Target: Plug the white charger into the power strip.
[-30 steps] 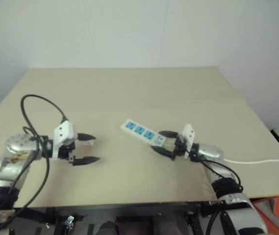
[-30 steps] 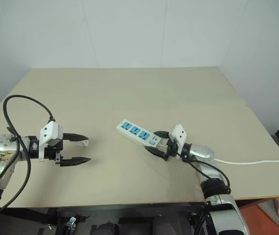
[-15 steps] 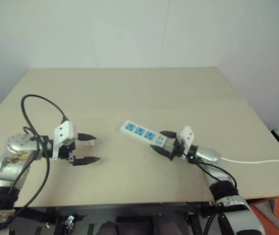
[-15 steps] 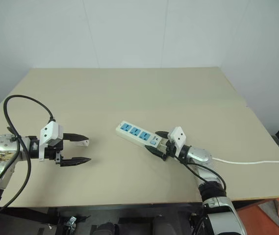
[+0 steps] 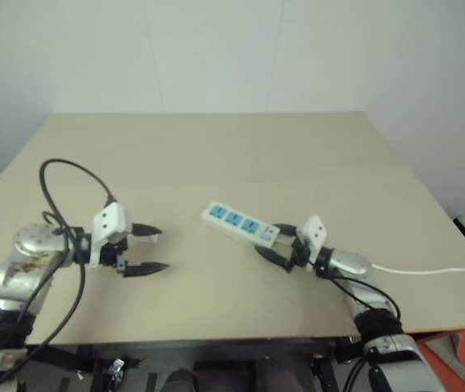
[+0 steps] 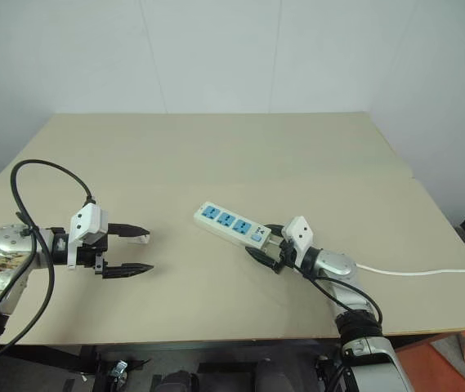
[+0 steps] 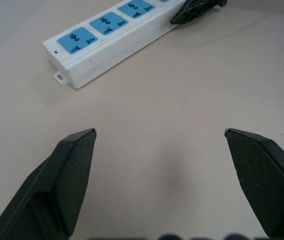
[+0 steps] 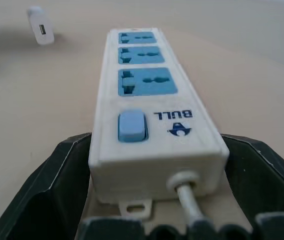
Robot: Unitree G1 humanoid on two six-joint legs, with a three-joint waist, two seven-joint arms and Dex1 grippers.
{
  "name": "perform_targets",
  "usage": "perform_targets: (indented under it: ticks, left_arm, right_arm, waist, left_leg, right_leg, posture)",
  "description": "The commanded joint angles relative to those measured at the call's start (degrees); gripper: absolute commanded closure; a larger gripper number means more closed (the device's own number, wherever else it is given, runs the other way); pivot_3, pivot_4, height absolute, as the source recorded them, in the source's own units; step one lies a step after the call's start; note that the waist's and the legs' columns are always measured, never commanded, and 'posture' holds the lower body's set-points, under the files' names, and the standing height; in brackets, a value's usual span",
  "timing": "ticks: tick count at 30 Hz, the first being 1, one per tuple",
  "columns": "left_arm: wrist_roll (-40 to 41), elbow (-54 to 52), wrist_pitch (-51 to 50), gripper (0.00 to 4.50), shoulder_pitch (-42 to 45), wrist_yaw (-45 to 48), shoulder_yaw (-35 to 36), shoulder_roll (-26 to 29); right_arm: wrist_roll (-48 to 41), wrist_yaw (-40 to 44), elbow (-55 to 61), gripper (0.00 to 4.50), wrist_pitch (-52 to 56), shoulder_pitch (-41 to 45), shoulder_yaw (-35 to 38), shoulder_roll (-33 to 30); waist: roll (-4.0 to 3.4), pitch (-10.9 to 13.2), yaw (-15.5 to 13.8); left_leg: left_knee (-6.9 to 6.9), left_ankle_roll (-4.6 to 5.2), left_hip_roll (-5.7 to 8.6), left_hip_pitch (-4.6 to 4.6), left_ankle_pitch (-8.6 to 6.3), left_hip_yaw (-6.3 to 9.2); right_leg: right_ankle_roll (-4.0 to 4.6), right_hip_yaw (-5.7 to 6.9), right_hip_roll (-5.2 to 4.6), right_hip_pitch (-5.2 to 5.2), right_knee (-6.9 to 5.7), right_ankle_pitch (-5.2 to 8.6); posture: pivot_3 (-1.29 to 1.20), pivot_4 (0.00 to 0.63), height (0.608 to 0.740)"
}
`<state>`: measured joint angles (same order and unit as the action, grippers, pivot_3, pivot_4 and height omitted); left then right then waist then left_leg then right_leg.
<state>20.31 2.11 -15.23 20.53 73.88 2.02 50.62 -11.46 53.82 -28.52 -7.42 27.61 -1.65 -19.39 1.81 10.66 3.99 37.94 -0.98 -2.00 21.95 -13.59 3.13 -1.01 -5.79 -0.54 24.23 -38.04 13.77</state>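
Beige table [image 6: 216, 147] w/ white wall [image 6: 216, 49] behind.

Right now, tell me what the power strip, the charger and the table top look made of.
Power strip: glossy white moulded plastic, with matte blue socket faces and visible seams.
White charger: smooth white plastic, probably; small and blurred.
Table: matte beige board, maybe laminate or painted wood; no visible grain.

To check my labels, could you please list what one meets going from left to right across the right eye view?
left gripper → white charger → power strip → right gripper → thin white cord
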Motion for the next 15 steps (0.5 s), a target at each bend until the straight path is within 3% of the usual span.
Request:
perform_targets:
  ticks: [1,15]
  left_arm:
    - [0.1,-0.42,0.65,0.0,1.21,0.29,0.36,0.27]
    - [-0.07,-0.55,1.06,0.0,0.67,-0.07,0.13,0.11]
  right_arm:
    - [-0.28,0.04,3.02,0.04,0.96,-0.85,0.43,-1.38]
    - [-0.07,0.16,1.01,0.04,0.27,0.44,-0.62,0.99]
  waist:
    - [0.0,0.0,0.0]
    - [0.0,0.0,0.15]
  left_leg:
    - [0.0,0.0,0.0,0.0,0.0,0.0]
    - [0.0,0.0,-0.02,0.0,0.0,-0.01]
  right_leg:
    - [0.0,0.0,0.0,0.01,0.0,0.0]
    - [0.0,0.0,0.02,0.01,0.0,0.0]
  posture:
    - [0.0,0.15,0.74]
    - [0.0,0.15,0.74]
